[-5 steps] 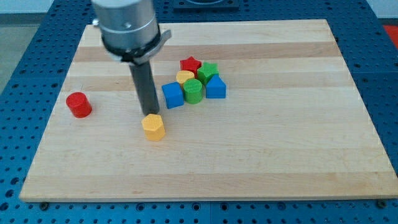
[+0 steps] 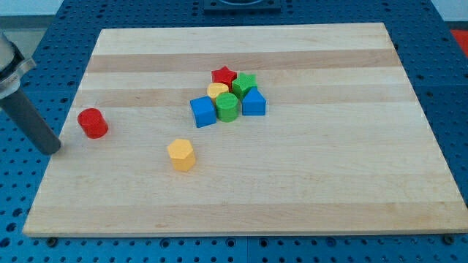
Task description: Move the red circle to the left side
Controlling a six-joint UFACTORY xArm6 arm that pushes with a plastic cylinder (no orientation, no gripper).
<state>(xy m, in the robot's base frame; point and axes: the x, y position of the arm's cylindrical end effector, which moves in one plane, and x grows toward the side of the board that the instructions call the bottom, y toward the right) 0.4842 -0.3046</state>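
Observation:
The red circle, a short red cylinder, stands on the wooden board near its left edge. My tip is at the board's left edge, a little left of and below the red circle, not touching it. A yellow hexagon block sits alone towards the view's bottom, right of the red circle.
A cluster sits near the board's middle: a red star, a green star, a yellow block, a green cylinder, a blue cube and a blue block. Blue perforated table surrounds the board.
My rod has swept from beside the yellow hexagon to the board's left edge. Only the yellow hexagon has moved, slightly towards the view's bottom.

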